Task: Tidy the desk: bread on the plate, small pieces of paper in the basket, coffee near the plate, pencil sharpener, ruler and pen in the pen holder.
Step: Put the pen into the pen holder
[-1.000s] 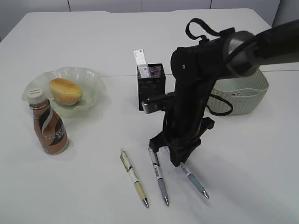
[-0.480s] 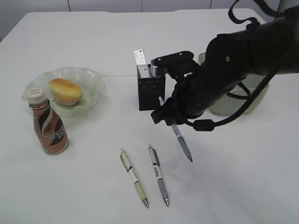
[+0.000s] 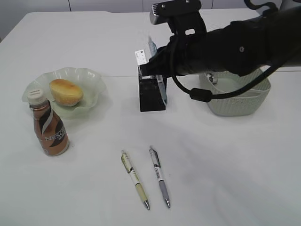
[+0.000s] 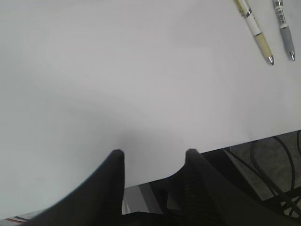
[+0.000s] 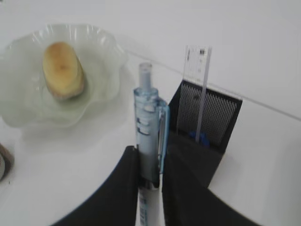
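Right gripper [image 5: 149,167] pinching blue pen [image 5: 148,136], beside pen holder [image 5: 203,136]

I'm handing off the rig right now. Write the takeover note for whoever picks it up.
Right tool: shut on a blue pen, held beside the pen holder, not yet in it.
Left tool: open, empty, over bare desk.
Done: bread on the plate; coffee next to the plate; ruler in the holder.
Left: drop the held pen in, then the cream pen and grey pen lying on the desk.
Basket contents hidden by the arm.
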Robot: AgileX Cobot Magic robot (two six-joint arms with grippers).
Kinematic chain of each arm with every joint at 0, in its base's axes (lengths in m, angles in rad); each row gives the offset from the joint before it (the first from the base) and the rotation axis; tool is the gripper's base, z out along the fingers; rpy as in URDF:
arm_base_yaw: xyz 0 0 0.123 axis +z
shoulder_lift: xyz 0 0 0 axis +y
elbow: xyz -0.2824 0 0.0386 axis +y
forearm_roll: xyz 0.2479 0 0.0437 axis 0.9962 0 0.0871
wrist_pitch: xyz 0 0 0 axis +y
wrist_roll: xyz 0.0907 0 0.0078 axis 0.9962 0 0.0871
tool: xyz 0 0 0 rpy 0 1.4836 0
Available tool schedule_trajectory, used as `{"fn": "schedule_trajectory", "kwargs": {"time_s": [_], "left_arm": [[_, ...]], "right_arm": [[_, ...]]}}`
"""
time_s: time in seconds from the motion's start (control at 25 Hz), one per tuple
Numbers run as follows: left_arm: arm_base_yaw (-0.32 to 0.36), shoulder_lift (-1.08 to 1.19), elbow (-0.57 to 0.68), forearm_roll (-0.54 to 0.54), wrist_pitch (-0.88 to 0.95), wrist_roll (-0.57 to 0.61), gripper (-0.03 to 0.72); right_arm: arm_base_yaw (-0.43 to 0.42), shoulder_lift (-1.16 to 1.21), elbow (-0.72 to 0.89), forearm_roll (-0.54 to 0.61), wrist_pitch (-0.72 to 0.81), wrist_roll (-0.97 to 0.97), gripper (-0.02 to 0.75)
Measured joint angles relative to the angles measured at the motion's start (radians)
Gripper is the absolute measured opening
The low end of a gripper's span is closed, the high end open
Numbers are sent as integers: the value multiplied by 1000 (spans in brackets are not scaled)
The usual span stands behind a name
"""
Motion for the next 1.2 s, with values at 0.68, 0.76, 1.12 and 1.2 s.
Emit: {"fn": "schedule_trajectory", "kwargs": {"time_s": [0.68,0.76,1.12,1.2], "left_arm": [[0,0,0,0,0,0,308],[0,0,0,0,0,0,308],[0,0,0,0,0,0,308],[0,0,0,0,0,0,308]], "right_arm": [[-8,117,-2,20,-669,-128,108],[-20,146,-9,48,-700,-128,108],[-43,287,-119,79,-736,-133,108],[-43,315,-138,79,-741,-134,108]]}}
